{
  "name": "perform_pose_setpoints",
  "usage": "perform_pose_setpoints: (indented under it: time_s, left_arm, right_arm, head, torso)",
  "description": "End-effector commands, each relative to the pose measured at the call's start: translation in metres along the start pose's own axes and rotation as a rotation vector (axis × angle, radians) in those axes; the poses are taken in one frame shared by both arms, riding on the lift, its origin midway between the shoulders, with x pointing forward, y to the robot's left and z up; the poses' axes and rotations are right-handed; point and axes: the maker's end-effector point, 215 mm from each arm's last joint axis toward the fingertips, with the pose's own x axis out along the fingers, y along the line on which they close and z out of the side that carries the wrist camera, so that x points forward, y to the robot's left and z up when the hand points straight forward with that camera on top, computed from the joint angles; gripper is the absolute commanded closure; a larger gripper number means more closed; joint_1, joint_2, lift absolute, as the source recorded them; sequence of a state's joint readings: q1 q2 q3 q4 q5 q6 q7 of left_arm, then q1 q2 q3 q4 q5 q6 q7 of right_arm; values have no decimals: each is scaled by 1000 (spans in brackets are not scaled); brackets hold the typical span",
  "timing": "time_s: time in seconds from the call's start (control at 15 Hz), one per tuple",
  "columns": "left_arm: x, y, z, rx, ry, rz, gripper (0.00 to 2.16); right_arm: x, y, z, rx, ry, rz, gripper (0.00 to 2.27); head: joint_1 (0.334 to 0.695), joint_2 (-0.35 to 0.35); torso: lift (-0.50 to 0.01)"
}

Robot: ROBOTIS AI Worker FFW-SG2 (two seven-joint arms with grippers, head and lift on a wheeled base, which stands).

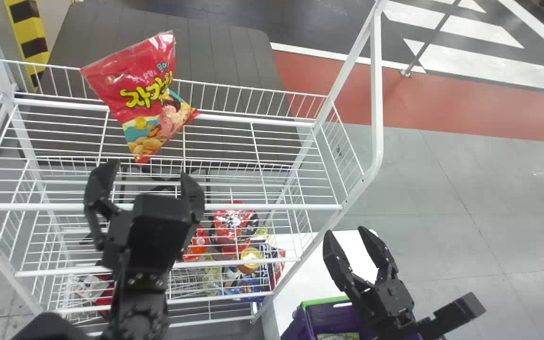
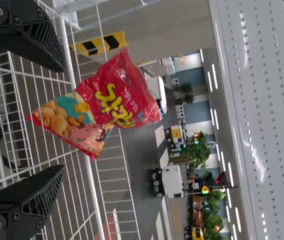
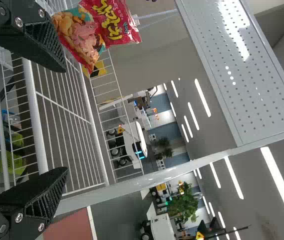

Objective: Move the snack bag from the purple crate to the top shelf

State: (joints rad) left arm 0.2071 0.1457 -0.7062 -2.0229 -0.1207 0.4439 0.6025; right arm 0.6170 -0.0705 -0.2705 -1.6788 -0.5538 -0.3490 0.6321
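The room is bright; long ceiling lamps point(image 3: 281, 186) give the light, and glare lies on the metal panel point(image 3: 251, 100).

1. One snack bag point(image 1: 140, 94), red.
2. One white wire rack point(image 1: 377, 94).
3. One purple crate point(image 1: 301, 323), with at least one pack point(image 1: 340, 336) in it.
4. One white tabletop point(image 1: 291, 293).
5. One yellow-topped container point(image 1: 250, 257) lower in the rack.
6. Several lower packs point(image 1: 235, 224), too overlapped to count.
7. Two grippers: one left gripper point(image 1: 148, 170), one right gripper point(image 1: 345, 231).
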Motion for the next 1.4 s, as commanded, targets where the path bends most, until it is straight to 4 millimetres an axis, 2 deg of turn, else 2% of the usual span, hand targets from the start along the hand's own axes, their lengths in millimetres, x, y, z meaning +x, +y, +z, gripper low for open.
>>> perform_pose_setpoints:
  time_s: [0.0, 0.47, 0.73, 0.8, 1.0, 1.13, 1.2, 1.33]
  left_arm:
    - [23, -10, 6, 18, -1, 4, 151]
    - [55, -13, -1, 60, 23, -15, 151]
    - [67, -36, 10, 51, 50, -21, 151]
    - [73, -37, 6, 67, 56, -14, 151]
    - [90, -28, -10, 146, 70, 41, 151]
    - [103, -10, -17, 194, 74, 117, 157]
    - [110, -1, -17, 206, 75, 147, 157]
    - [121, 3, -9, 201, 67, 158, 171]
  right_arm:
    - [-3, -2, -1, -4, 0, -5, 130]
    - [-9, -8, -3, 1, -1, -10, 130]
    - [-11, -11, -7, 3, 4, -16, 130]
    - [-12, -11, -5, -2, -2, -17, 130]
    - [-16, -12, -5, -6, 1, -17, 130]
    - [-17, -12, -6, -7, 4, -16, 130]
    - [-17, -11, -6, -8, 5, -15, 130]
    - [-15, -8, -7, -6, 2, -12, 130]
  head:
    - [695, -350]
    - [695, -350]
    - [695, -350]
    - [695, -350]
    - [695, -350]
    - [695, -350]
    - [695, -350]
    - [695, -350]
  torso:
    - [1]
    - [1]
    - [1]
    - [1]
    - [1]
    - [1]
    - [1]
    - [1]
